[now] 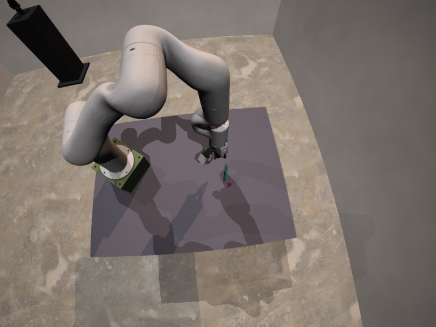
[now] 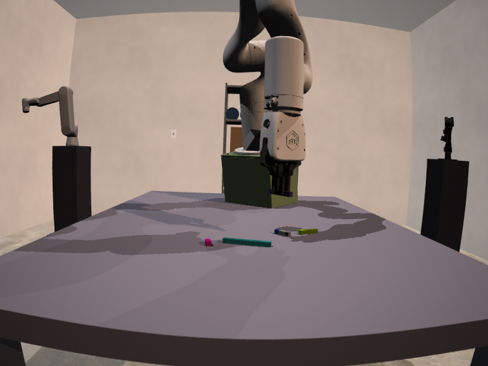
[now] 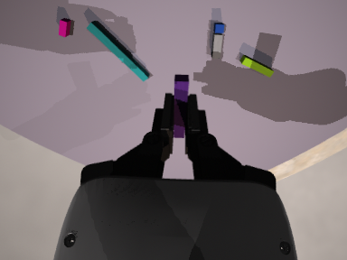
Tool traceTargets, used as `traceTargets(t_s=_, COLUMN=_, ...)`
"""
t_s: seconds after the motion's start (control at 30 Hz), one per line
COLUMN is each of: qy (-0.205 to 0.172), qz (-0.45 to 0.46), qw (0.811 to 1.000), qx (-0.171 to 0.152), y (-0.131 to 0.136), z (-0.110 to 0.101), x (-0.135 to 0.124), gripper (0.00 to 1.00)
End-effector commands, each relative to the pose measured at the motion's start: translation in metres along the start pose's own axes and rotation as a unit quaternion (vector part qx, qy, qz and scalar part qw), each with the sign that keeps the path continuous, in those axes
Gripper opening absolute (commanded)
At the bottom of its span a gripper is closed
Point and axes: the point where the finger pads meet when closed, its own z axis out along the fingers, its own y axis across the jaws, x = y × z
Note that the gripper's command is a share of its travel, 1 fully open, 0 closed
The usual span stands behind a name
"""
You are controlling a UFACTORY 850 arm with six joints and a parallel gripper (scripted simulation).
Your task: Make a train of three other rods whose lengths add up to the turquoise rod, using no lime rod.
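My gripper (image 3: 180, 106) is shut on a purple rod (image 3: 180, 104) and holds it level, well above the table; it shows in the exterior view (image 2: 281, 192) too. The turquoise rod (image 2: 246, 242) lies flat near the table's middle, with a short magenta rod (image 2: 208, 242) just off its left end. Behind and to the right lie a blue rod (image 2: 277, 231) and a grey rod (image 2: 285, 233) end to end, and a lime rod (image 2: 307, 231) beside them. In the wrist view the turquoise rod (image 3: 117, 50), magenta rod (image 3: 64, 28), blue rod (image 3: 220, 28), grey rod (image 3: 217, 45) and lime rod (image 3: 257, 65) lie below.
The arm's green base block (image 2: 252, 179) stands at the back of the table. Black pedestals (image 2: 71, 185) stand off the table at left and right (image 2: 443, 201). The table's edge (image 3: 307, 152) shows near the gripper in the wrist view.
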Motion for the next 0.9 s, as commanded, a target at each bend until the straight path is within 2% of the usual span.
traceTargets(t_s=0.0, qy=-0.003, qz=-0.021, qw=1.0, qx=0.005, y=0.036, z=-0.002, x=-0.021, gripper=0.04)
traceTargets(t_s=0.1, qy=-0.004, qz=-0.027, qw=1.0, qx=0.006, y=0.046, z=-0.002, x=-0.026, gripper=0.04)
traceTargets(t_s=0.63, qy=-0.004, qz=-0.027, qw=1.0, qx=0.006, y=0.046, z=-0.001, x=-0.026, gripper=0.04)
traceTargets(t_s=0.87, qy=-0.005, qz=-0.027, qw=1.0, qx=0.006, y=0.046, z=0.011, x=-0.026, gripper=0.04)
